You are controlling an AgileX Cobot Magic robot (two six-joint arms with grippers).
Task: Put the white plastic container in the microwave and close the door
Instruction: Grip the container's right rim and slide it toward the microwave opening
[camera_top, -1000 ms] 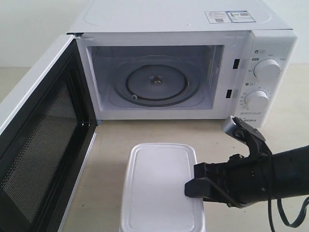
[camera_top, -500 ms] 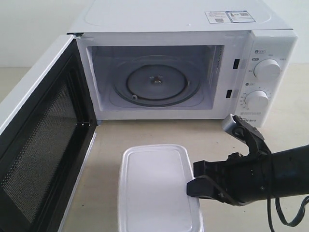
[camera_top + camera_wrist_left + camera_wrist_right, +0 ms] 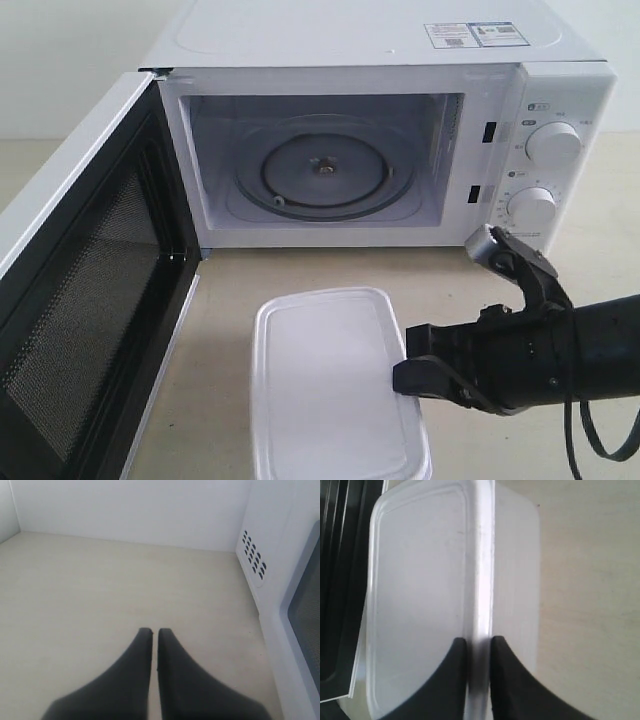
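The right gripper [image 3: 477,642] is clamped on the rim of the white plastic container [image 3: 325,385], which lies outside, just in front of the microwave [image 3: 380,40]. The left gripper [image 3: 154,631] is pinched closed, empty. The door [image 3: 90,290] stands wide open; by judgement 2 steps remain: insertion and closing.

exterior camera faces the microwave [image 3: 380,40] from above; wrist cameras seemingly sit close.

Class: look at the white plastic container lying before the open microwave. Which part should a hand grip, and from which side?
Grip the lid rim along the long right edge of the white plastic container, coming in at a downward slant from the right. The box looks too broad to span, but the rim juts out as a thin ledge; the right hand pinches there.
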